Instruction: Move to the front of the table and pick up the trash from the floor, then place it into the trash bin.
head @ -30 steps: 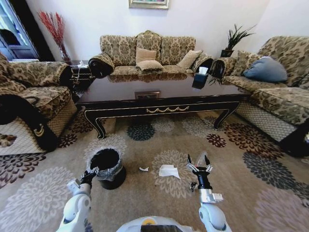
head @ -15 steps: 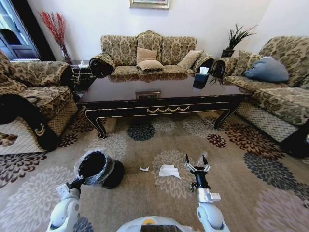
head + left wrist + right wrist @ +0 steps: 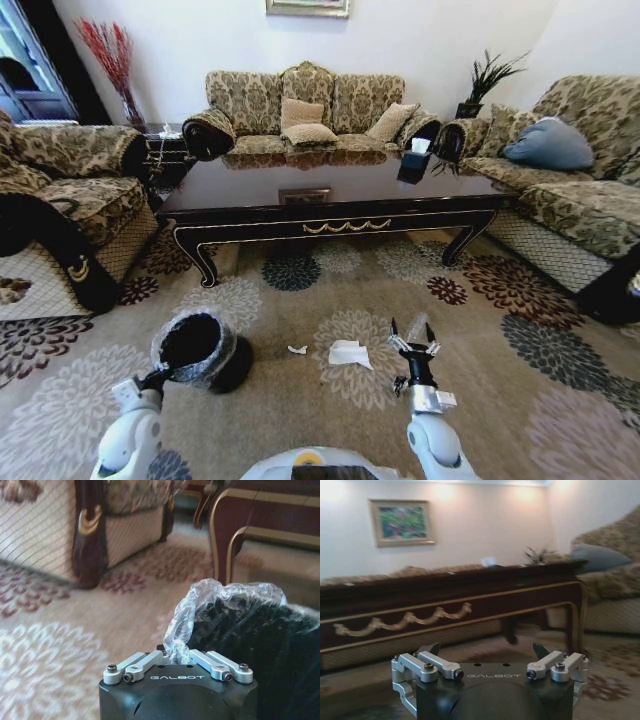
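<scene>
My left gripper is pinched shut on the bag rim of the trash bin, tipping it toward me on the carpet. My right gripper hangs spread wide, holding nothing, just right of the crumpled paper. I judge pickup hasn't begun; next I need that gripper lowered onto the clear plastic bottle just beyond its fingers. A small scrap lies beside the paper. Beyond stands the table, clear of my path.
</scene>
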Robot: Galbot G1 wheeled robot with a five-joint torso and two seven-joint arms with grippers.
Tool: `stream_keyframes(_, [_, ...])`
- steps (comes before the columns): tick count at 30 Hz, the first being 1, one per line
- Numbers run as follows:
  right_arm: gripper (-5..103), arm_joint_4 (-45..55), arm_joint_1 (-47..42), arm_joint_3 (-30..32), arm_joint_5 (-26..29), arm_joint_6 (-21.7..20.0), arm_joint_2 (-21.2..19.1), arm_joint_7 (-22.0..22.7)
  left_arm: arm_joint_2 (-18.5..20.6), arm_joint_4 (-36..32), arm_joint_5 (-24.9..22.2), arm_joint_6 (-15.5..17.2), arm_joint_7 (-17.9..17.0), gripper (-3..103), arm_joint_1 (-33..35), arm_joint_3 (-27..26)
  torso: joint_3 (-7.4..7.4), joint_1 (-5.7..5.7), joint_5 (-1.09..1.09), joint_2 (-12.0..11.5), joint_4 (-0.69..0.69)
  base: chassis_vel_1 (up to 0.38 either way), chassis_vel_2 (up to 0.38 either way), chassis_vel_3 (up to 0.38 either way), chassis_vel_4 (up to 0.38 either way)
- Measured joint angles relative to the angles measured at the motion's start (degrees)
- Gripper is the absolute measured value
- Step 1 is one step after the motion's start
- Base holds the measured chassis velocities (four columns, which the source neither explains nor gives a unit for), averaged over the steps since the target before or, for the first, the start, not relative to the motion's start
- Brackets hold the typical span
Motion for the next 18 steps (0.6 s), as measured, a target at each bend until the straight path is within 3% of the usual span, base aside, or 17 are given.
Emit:
stream_keyframes(2, [100,-1.7,1.5,0.7,1.9,-2.6,-0.5,0.8,0.8,-3.2,-1.8,0.2,0.1,4,0.8,-0.8,-0.01,0.0,0.03,0.0,-0.12,0.0,0.0,0.0,0.0])
stream_keyframes(5, [100,-2.7,3.1,0.5,3.6,-5.8,-0.8,2.3,0.7,-6.0,-2.9,0.4,0.0,4,2.2,-2.2,-0.01,0.0,0.05,0.0,-0.13,0.0,0.0,0.0,0.0])
stream_keyframes(7, [100,-5.1,6.4,-0.6,6.6,-11.7,-1.3,6.0,-0.4,-9.7,-4.0,0.7,-0.6,4,4.1,-4.0,-0.01,0.0,0.02,0.0,-0.02,0.0,0.0,0.0,0.0])
stream_keyframes(9, [100,-6.1,7.5,-1.0,7.4,-13.5,-1.5,7.3,-0.9,-10.8,-4.1,0.7,-0.8,4,4.7,-4.5,-0.01,0.0,0.03,0.0,-0.02,0.0,0.0,0.0,0.0])
stream_keyframes(12, [100,-13.5,13.9,-3.2,10.7,-19.6,-2.4,10.4,-3.1,-16.1,-4.8,0.7,-1.0,4,7.4,-6.5,-0.01,0.0,0.04,0.0,-0.06,0.0,0.0,0.0,0.0])
stream_keyframes(18, [100,-27.1,24.1,-4.9,11.8,-21.2,-3.3,9.8,-6.6,-22.5,-4.7,0.7,-1.0,4,12.0,-8.1,-0.01,0.0,0.04,0.0,-0.05,0.0,0.0,0.0,0.0])
